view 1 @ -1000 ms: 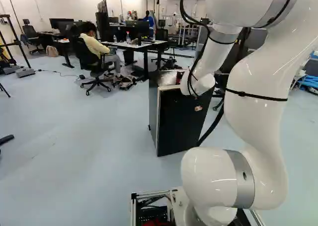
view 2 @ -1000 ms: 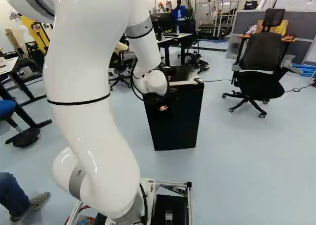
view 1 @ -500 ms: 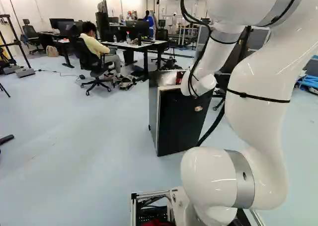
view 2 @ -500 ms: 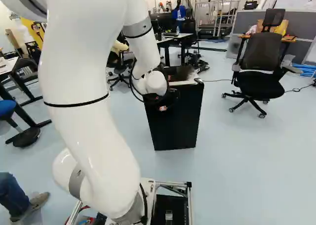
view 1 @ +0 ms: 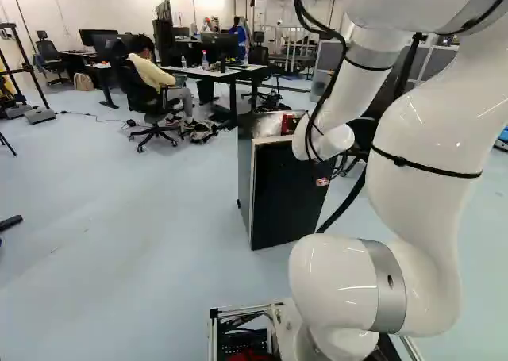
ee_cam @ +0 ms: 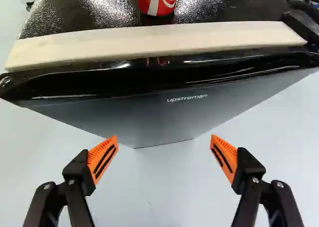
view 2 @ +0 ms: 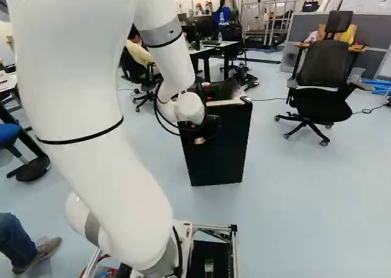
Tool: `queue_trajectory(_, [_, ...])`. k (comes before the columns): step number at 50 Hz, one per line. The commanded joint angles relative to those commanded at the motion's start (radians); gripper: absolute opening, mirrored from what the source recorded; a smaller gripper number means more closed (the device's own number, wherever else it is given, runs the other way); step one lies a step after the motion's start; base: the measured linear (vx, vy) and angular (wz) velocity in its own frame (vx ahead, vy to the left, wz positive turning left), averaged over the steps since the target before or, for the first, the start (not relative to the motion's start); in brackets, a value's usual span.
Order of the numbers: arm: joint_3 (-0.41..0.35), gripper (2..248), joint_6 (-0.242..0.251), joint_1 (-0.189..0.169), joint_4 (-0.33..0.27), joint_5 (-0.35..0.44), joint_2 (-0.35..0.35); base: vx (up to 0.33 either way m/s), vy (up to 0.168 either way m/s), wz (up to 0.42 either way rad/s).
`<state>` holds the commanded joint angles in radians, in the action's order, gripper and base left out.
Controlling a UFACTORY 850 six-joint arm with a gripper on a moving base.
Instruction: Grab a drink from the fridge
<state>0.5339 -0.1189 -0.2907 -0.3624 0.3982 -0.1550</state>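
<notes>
On the fridge top [ee_cam: 94, 7], a red can [ee_cam: 157, 0] is set behind the front edge [ee_cam: 149, 41], which might be struck by the spread gripper [ee_cam: 163, 136] if advanced too low.

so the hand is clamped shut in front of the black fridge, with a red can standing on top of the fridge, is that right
Not quite: the hand is open; the wrist view shows its fingers wide apart. It is in front of the black fridge, with a red can standing on top.
</notes>
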Motion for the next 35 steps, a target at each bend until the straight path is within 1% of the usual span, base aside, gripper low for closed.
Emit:
queue_trajectory(12, [-0.061, 247, 0.000, -0.013, 0.000, 0.063, 0.054, 0.000, 0.000, 0.000])
queue_trajectory(35, [-0.173, 247, 0.000, -0.039, 0.000, 0.221, 0.160, 0.000, 0.000, 0.000])
